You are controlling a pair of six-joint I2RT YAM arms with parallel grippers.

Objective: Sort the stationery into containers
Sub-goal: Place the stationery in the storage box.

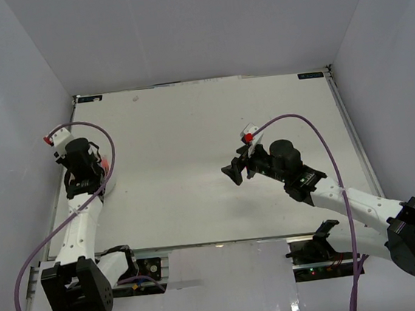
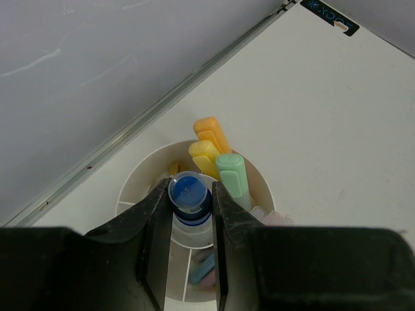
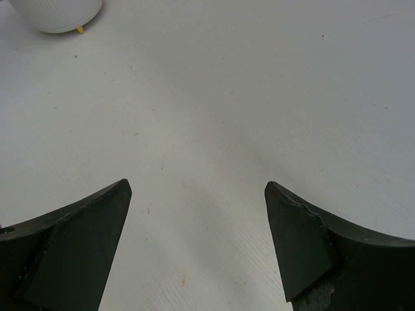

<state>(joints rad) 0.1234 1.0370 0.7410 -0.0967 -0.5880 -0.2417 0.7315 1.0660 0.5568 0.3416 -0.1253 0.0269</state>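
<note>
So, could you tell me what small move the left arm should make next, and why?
Probably open the left end effector and let go. Its fingers grip the blue-capped bottle, which seems to be still in the air above the white dish, so the bottle looks ready to drop in.

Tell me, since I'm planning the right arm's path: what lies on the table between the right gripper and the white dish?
Nothing; the right wrist view shows bare table from the open right gripper to the dish.
</note>
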